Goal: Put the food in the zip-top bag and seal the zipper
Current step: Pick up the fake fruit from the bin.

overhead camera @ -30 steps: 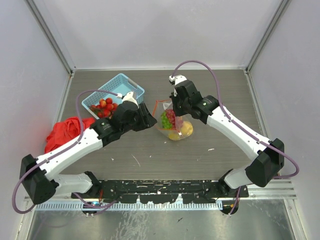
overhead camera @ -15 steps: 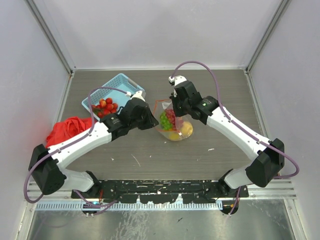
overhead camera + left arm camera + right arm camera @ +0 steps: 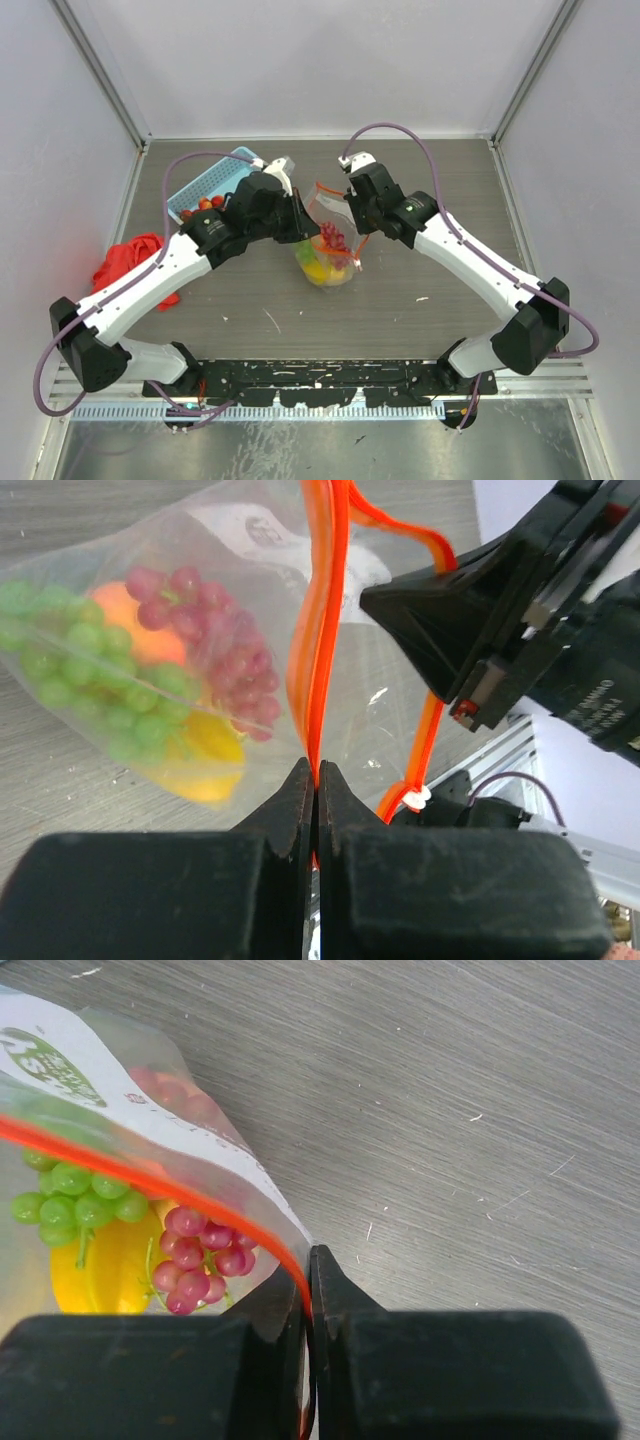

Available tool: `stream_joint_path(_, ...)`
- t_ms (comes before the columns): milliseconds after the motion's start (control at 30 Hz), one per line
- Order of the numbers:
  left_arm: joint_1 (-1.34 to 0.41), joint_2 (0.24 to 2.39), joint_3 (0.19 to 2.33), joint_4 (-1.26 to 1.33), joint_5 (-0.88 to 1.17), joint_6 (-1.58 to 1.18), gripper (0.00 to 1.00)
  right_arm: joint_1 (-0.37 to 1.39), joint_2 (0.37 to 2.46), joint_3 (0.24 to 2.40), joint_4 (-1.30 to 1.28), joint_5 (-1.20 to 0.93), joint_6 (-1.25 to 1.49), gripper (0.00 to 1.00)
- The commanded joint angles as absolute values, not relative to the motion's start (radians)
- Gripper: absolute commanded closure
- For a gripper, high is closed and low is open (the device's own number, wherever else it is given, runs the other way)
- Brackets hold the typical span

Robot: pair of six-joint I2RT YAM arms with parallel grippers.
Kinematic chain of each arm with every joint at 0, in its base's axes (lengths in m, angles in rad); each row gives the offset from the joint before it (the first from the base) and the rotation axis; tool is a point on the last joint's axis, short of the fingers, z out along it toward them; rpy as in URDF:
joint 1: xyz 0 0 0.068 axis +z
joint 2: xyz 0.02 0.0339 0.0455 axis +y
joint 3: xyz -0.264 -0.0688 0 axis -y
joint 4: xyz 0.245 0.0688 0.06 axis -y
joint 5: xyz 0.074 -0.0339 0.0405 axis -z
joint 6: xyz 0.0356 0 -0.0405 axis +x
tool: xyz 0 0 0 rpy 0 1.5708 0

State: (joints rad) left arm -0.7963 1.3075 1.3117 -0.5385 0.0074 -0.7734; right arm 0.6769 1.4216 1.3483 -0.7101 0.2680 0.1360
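The clear zip-top bag (image 3: pixel 328 258) hangs between my two grippers at the table's middle. It holds food: green grapes (image 3: pixel 90 675), purple grapes (image 3: pixel 215 630), an orange peach (image 3: pixel 118 602) and a yellow lemon (image 3: pixel 205 752). My left gripper (image 3: pixel 316 776) is shut on the red-orange zipper (image 3: pixel 318 630) at one side of the mouth. My right gripper (image 3: pixel 307 1265) pinches the same strip at the opposite corner, jaws almost together. The mouth gapes between the two holds. A white label (image 3: pixel 45 1065) shows on the bag wall.
A light-blue mesh basket (image 3: pixel 210 178) with red tomatoes (image 3: pixel 205 205) stands at the back left, partly under my left arm. A red cloth (image 3: pixel 125 265) lies at the left edge. Walls close in the table on three sides.
My left arm swung right to the bag and its gripper shut on the zipper. The bag's lower part shifted left. The right gripper kept its hold.
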Motion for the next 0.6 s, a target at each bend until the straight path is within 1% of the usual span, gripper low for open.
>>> stream_joint_path(0,-0.789,1.358,1.342,-0.597,0.087,-0.72,1.0,0.678,1.448,1.365,-0.699,0.299,0.134,0.87)
stream_joint_path(133,-0.79,1.35,1.332,-0.601,0.091,-0.713,1.0,0.678,1.429,1.383,-0.704,0.267,0.143,0.79)
stream_joint_path(267,-0.787,1.346,1.35,-0.613,0.077,-0.699,1.0,0.678,1.399,1.412,-0.729,0.191,0.155,0.75)
stream_joint_path(433,-0.788,1.339,1.362,-0.614,0.071,-0.691,1.0,0.679,1.369,1.396,-0.745,0.199,0.164,0.74)
stream_joint_path(567,-0.787,1.342,1.37,-0.624,0.062,-0.681,1.0,0.679,1.368,1.403,-0.765,0.209,0.168,0.75)
